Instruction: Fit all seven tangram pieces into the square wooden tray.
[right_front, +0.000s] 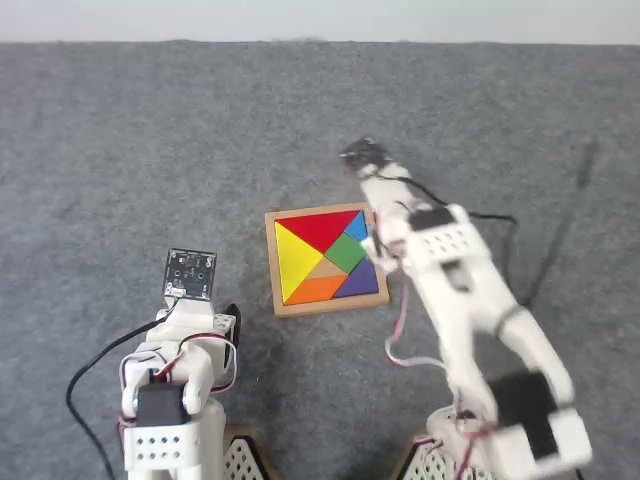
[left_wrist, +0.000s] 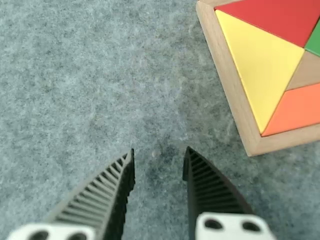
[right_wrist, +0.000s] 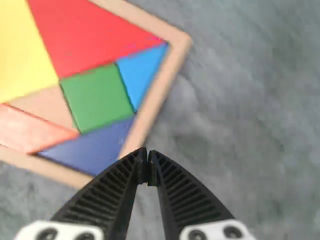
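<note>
Left wrist view had the left tool (left_wrist: 157, 155) nearest, its jaws spread apart with nothing between them, over bare grey counter (left_wrist: 75, 75). The square wooden tray (left_wrist: 227, 90) lay farther off and to one side, apart from the fingertips.

Right wrist view had the right tool (right_wrist: 147, 155) clenched on nothing, its fingertips pressed together. It sat at the tray's rim by the purple piece (right_wrist: 95, 147); whether it touched the wood could not be told.

Inside the tray lay the green square (right_wrist: 95, 95) and the blue triangle (right_wrist: 142, 70), then the red triangle (right_wrist: 85, 35), the yellow triangle (right_wrist: 22, 55), the tan triangle (right_wrist: 45, 105) and the orange piece (right_wrist: 25, 132). All seven sat within the rim, edge to edge, with no open wood between them. By that the fitting looked done, with nothing left but to draw the arms clear.

As for what each view added, the right wrist view gave the close look at the seams on the blue and purple side. The left wrist view gave the yellow and orange corner snug against the rim. The high view gave the whole filled square at once, lying between the two arms, with no loose piece on the counter around it.
</note>
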